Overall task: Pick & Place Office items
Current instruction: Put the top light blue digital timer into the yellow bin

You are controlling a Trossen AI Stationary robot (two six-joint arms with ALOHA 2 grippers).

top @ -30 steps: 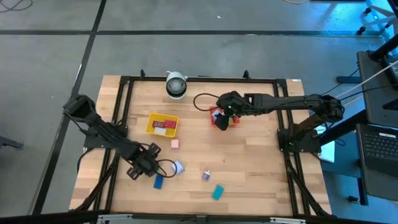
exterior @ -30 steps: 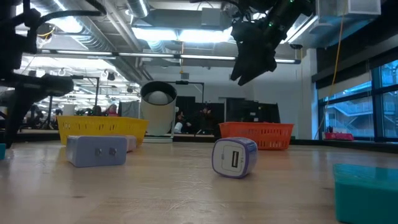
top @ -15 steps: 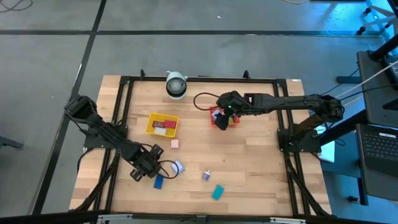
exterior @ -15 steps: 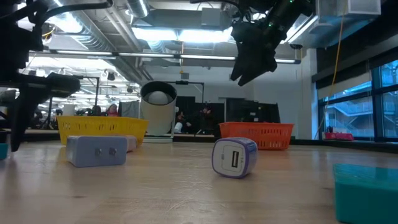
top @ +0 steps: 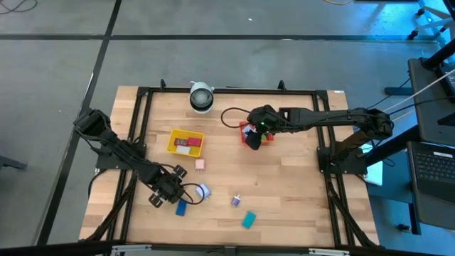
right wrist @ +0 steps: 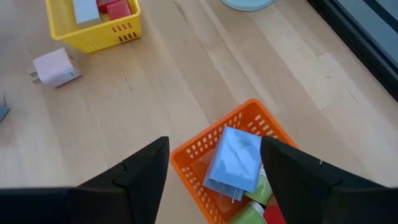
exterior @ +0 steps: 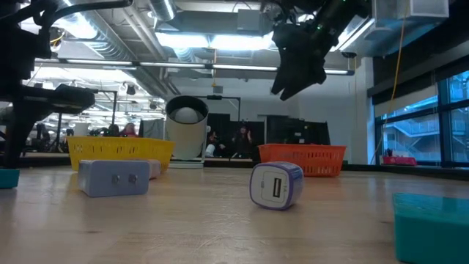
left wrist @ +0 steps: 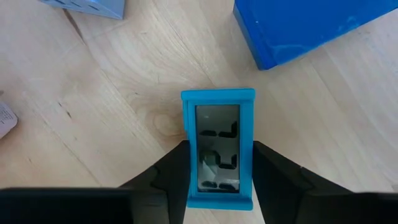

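My left gripper (top: 168, 192) is at the table's near left, low over the wood and shut on a small light-blue piece with a dark window (left wrist: 219, 146). A darker blue block (left wrist: 305, 25) and a whitish-blue adapter (top: 204, 191) lie right beside it. My right gripper (top: 252, 137) hangs open above the red tray (right wrist: 205, 146) with nothing between its fingers. That tray holds a pale blue piece (right wrist: 236, 158) and green and red ones. The yellow tray (top: 186, 142) holds red and whitish pieces. My left gripper pinches the light-blue piece by its two long sides (left wrist: 185, 134), one finger on each. The fingers come from above, pointing down, and lie across the piece. It lies flat on the wood, window up (exterior: 7, 178).
Loose on the wood are a pink piece (top: 200, 164), a purple cube (top: 235, 201) and a teal block (top: 249, 220). A white round device (top: 201, 97) stands at the far edge. A black frame (top: 142, 114) rings the tabletop. Bare wood lies at the right.
My left gripper has edged a little toward the near edge, and its fingers have closed in on the light-blue piece. That piece now shows more fully at the low view's left edge. My right gripper has kept still above the red tray.
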